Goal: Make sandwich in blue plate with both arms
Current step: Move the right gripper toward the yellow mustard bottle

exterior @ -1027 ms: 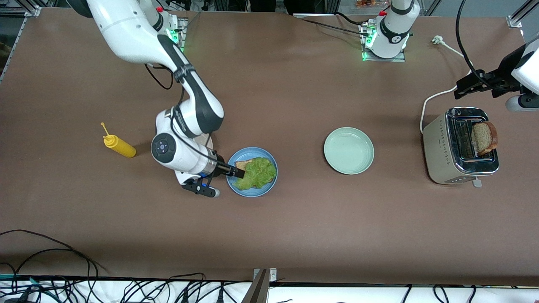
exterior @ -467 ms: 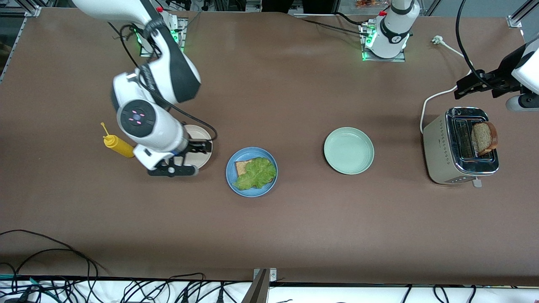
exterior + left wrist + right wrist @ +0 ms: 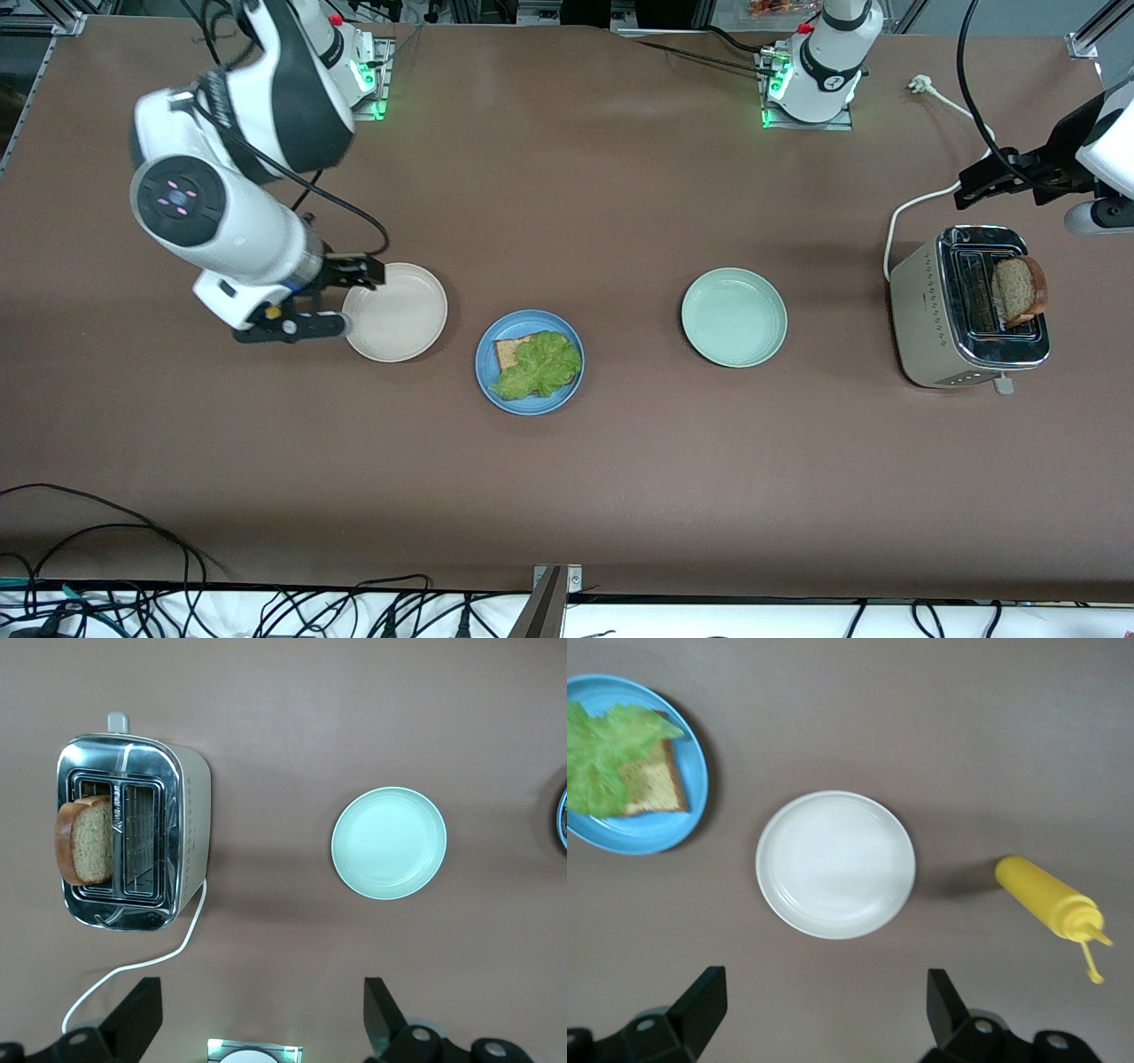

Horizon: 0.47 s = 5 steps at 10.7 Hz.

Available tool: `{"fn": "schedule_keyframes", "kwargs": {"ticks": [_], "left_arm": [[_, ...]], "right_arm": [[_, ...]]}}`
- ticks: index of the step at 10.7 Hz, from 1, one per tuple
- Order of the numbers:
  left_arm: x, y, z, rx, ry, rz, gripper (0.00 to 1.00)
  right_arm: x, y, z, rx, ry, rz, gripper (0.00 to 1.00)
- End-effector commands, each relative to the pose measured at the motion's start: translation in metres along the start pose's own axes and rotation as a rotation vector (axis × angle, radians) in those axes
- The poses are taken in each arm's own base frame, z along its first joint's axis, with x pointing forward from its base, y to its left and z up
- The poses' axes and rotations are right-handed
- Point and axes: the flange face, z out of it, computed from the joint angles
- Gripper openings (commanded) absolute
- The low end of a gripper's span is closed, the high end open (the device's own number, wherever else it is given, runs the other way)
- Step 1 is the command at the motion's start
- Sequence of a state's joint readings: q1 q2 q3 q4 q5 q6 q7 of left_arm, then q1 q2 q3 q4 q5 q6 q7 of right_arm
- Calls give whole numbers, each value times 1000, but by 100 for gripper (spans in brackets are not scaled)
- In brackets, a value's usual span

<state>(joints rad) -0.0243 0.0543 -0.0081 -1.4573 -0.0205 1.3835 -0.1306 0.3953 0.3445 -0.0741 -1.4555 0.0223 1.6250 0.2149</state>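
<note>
Front view: blue plate (image 3: 529, 361) sits mid-table w/ a bread slice (image 3: 508, 351) on it and a lettuce leaf (image 3: 537, 364) lying over most of the slice. Beige plate (image 3: 395, 312) is just beside the blue plate, toward the right arm's end and a bit farther from the camera. Mint plate (image 3: 733, 317) is near the blue plate toward the left arm's end. Toaster (image 3: 969, 307) stands well apart from the blue plate at that same end, w/ a second bread slice (image 3: 1019, 290) sticking up from one slot. Right gripper (image 3: 330, 297) hangs over the beige plate's edge, fingers spread wide, nothing in them. Left gripper (image 3: 985, 182) waits in the air above the toaster, open and empty.

Left wrist view: toaster (image 3: 133, 833) seen from above w/ slice (image 3: 85, 840) in a slot, white cord trailing off it; mint plate (image 3: 389, 843) bare. Both fingertips (image 3: 137, 1014) wide apart.

Right wrist view: beige plate (image 3: 835, 865) bare, right below the camera. Blue plate (image 3: 691, 771) w/ bread (image 3: 653, 787) and lettuce (image 3: 602, 757) beside it. Yellow squeeze bottle (image 3: 1050, 902) stands upright, the beige plate between it and the blue plate. Fingertips (image 3: 700, 1005) wide apart, holding nothing.
</note>
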Motion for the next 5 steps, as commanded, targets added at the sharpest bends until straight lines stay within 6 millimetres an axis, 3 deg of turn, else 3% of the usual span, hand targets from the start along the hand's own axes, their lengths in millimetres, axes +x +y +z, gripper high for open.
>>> {"fn": "schedule_keyframes", "kwargs": {"ticks": [1,5], "left_arm": [[-1,7,-6,15,3,-3,100],[-2,7,-7,15,6,-3,100]], "right_arm": [[-55,84,-1,22,20,-144,100],[-65,211,11,70,36,-406,100]]}}
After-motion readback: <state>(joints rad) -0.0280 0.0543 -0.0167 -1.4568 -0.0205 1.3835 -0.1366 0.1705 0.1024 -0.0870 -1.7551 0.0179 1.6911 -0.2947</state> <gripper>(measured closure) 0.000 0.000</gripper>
